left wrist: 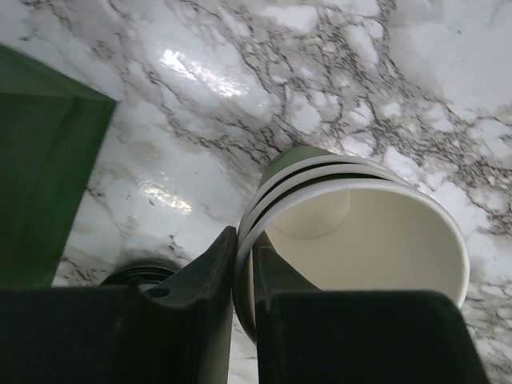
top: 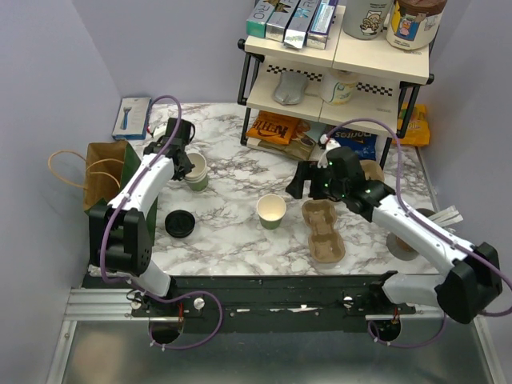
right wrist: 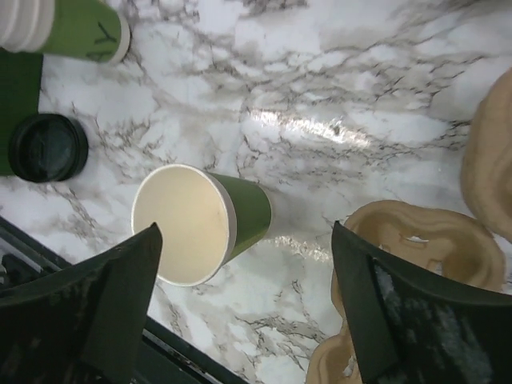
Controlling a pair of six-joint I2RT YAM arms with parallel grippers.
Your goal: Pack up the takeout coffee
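One dark-green paper cup (top: pixel 272 211) with a cream inside stands upright mid-table, lidless; the right wrist view has it (right wrist: pixel 188 224) just below and left of centre. Its black lid (top: pixel 180 223) lies flat to the left, apart from it (right wrist: pixel 48 148). My right gripper (top: pixel 300 182) hovers just right of and behind that cup, jaws wide open around nothing (right wrist: pixel 246 232). At the back left, my left gripper (top: pixel 186 160) is shut on the rim of a nested stack of green cups (top: pixel 197 171), one finger inside and one outside (left wrist: pixel 244 248).
A brown pulp cup carrier (top: pixel 324 232) lies right of the single cup, another (top: pixel 372 172) behind it. A grey cup with white sticks (top: pixel 412 236) sits far right. A paper bag (top: pixel 108 172) stands at the left edge. A snack shelf (top: pixel 336 72) fills the back.
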